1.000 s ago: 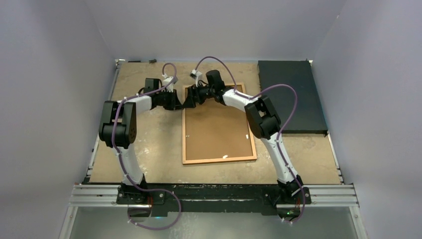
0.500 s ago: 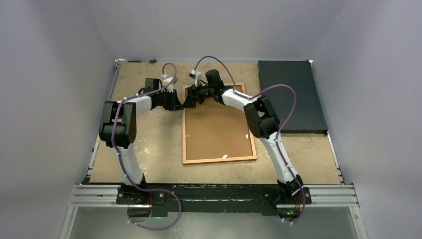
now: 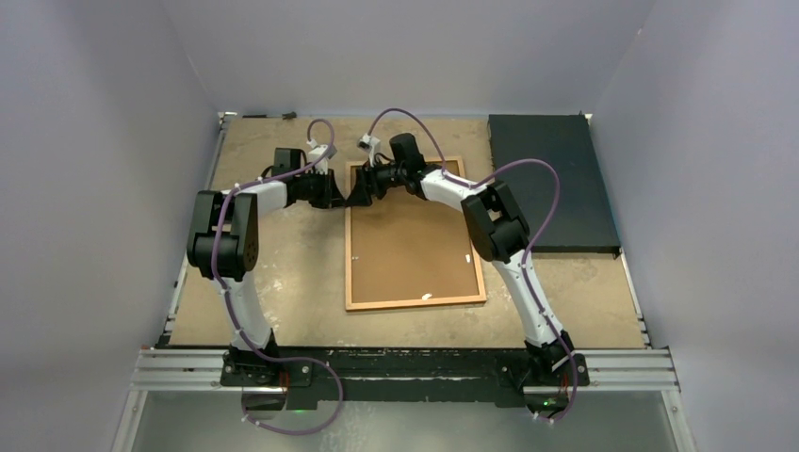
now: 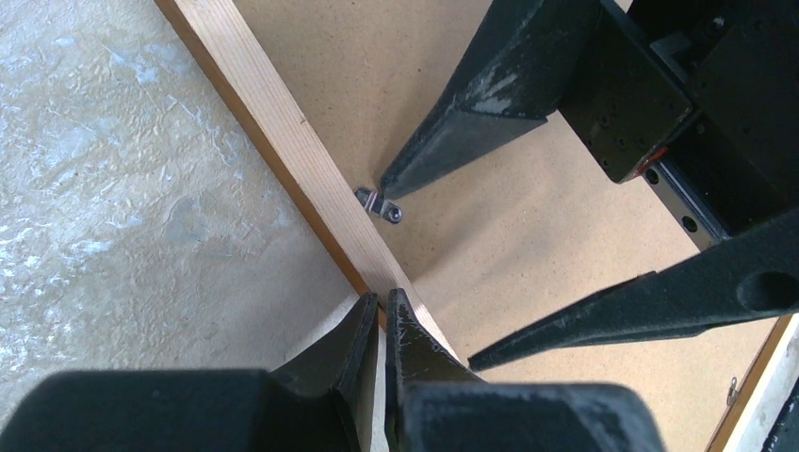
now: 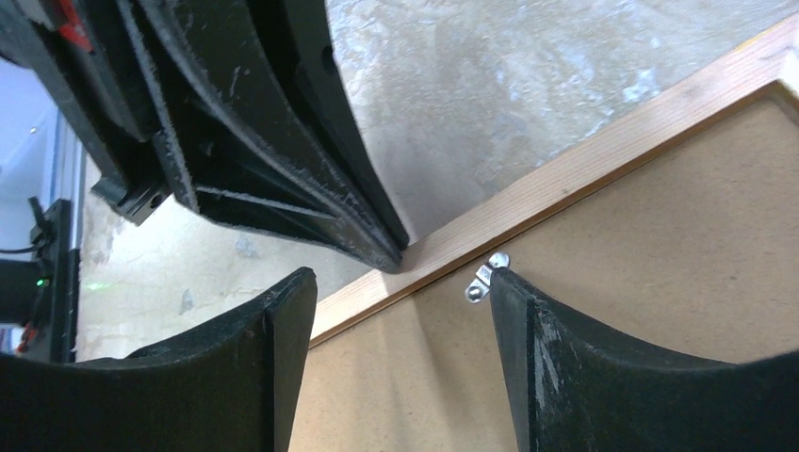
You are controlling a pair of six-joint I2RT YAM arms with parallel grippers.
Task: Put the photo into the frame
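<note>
- Scuffed tan worktop (image 3: pixel 283 273) inside pale grey walls (image 3: pixel 113 141), and all the action is packed into one corner.
- Frame (image 3: pixel 415 247) lies flat in the middle of the worktop, face down, its brown board (image 4: pixel 528 235) up. It hasn't shifted over the last second.
- Photo: no sign of it in any view. Whether it's under the board or somewhere out of shot, I can't tell.
- Far-left corner of the frame is where both arms meet, right at a small metal clip (image 4: pixel 382 204) sitting where the board meets the wooden rail (image 4: pixel 273 122).
- Right tool (image 5: pixel 398 282) has its jaws spread wide with nothing between them. One fingertip is planted just beside the clip, and the other hangs over the board.
- Left tool (image 4: pixel 382 299) is pinched fully closed with nothing visible in its grip, its tips resting on the rail just beside the clip. It looks to be pinning the frame down.
- What's changed? Barely anything: the right arm has crept a touch from where it was, and the left hasn't budged.
- My read is that this is fiddly clip work in progress, with the board not yet freed, so the photo step is some way off.
- Further out, a black slab (image 3: pixel 551 179) sits at the far right, well apart from the frame and untouched.
</note>
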